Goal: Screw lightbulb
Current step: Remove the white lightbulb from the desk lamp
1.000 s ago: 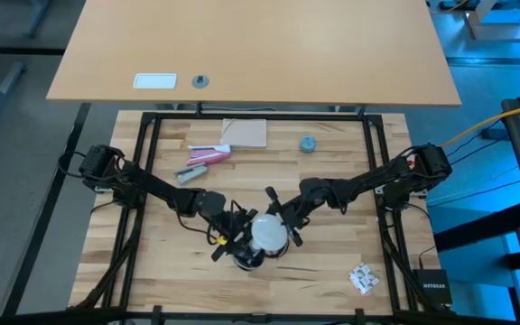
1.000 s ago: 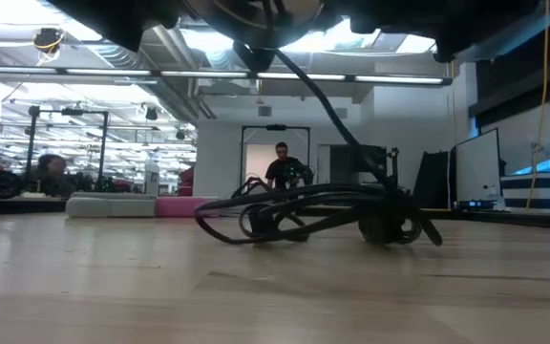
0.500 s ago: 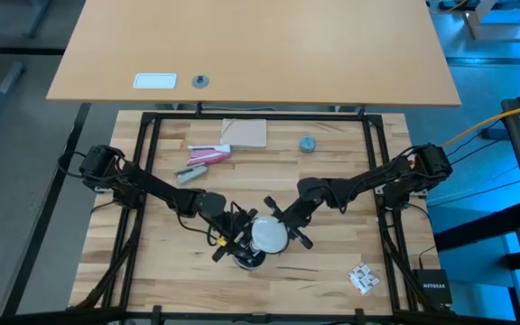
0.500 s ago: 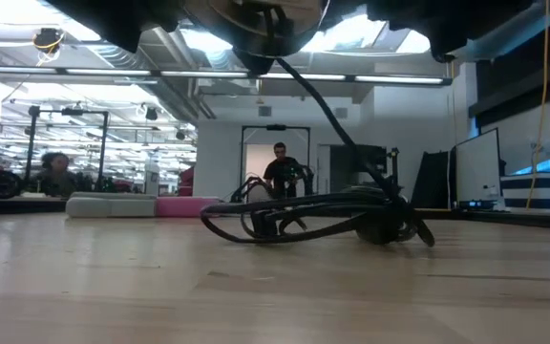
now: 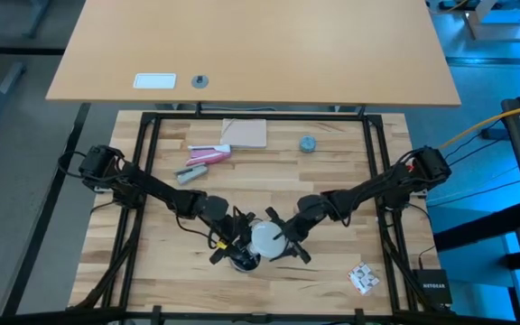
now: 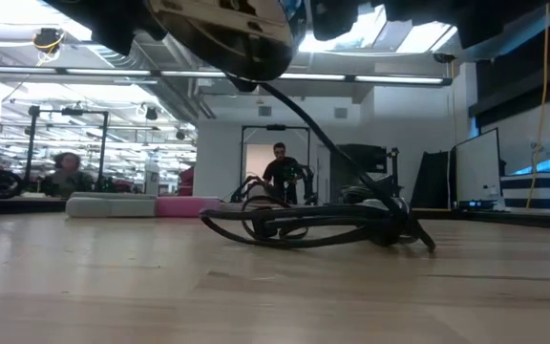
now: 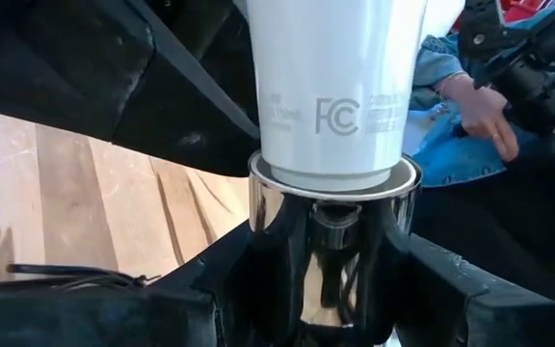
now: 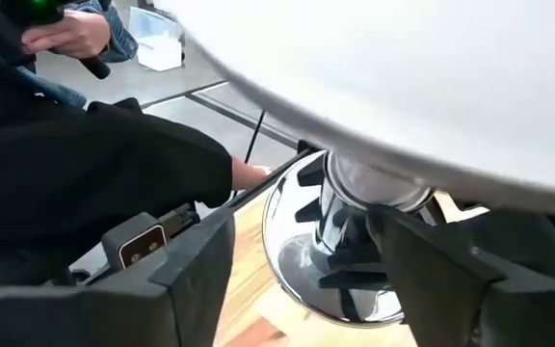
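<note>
**Bulb seated in socket**

While the left gripper (image 5: 233,250) clamps the silvery socket (image 7: 333,253), the lightbulb (image 5: 264,237) stands in its mouth (table's six o'clock edge); the right gripper (image 5: 283,244) is opening beside its globe at three o'clock.

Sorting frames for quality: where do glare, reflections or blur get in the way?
Left wrist view: the chrome socket mirrors its surroundings below the lightbulb, whose print stays sharp. Right wrist view: the lightbulb fills the top as a featureless white blur. Low view: bright ceiling lights behind dark, silhouetted arms.

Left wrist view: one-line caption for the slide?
White lightbulb seated in the shiny socket, which the left gripper clamps from both sides.
</note>
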Tool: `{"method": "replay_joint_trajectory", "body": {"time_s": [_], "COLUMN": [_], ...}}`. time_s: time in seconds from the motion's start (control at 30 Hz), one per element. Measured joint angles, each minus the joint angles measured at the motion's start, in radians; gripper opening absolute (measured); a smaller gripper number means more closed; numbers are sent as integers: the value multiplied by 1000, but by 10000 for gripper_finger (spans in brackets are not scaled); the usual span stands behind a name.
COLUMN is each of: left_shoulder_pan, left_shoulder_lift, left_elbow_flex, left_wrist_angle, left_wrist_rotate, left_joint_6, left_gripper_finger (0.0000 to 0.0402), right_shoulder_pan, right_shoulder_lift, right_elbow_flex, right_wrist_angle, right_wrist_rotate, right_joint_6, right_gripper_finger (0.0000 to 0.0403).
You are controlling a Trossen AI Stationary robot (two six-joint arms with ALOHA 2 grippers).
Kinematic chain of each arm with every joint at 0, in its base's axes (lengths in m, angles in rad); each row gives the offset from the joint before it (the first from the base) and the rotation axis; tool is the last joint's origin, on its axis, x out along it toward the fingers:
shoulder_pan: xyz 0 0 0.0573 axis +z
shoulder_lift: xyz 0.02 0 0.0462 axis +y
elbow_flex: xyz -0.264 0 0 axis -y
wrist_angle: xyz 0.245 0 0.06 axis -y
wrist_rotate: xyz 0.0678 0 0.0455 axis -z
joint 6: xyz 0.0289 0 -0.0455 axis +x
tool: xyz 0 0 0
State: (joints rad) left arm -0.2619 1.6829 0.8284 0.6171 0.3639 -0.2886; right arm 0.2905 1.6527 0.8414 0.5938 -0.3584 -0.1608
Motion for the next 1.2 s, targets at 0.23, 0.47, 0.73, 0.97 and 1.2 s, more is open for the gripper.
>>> {"method": "replay_joint_trajectory", "body": {"time_s": [0.23,0.47,0.73,0.97,1.2], "left_shoulder_pan": [2,2,4,4,4], "left_shoulder_lift": [-1,-2,-2,-2,-2], "left_elbow_flex": [2,3,4,4,4], "left_wrist_angle": [-26,-25,-25,-25,-25], "left_wrist_rotate": [-46,-54,-96,-166,-328], "left_joint_6": [-3,-14,-15,-18,-18], "left_gripper_finger": [180,180,180,180,180], "right_shoulder_pan": [-11,-64,-117,-96,10], "right_shoulder_lift": [2,-24,-169,-383,-588], "right_elbow_flex": [-2,-2,-2,-2,-2], "right_wrist_angle": [29,-15,-329,-698,-947], "right_wrist_rotate": [68,-84,-78,195,646], "right_joint_6": [85,90,-17,-106,-39], "right_gripper_finger": [268,268,268,268,269]}}
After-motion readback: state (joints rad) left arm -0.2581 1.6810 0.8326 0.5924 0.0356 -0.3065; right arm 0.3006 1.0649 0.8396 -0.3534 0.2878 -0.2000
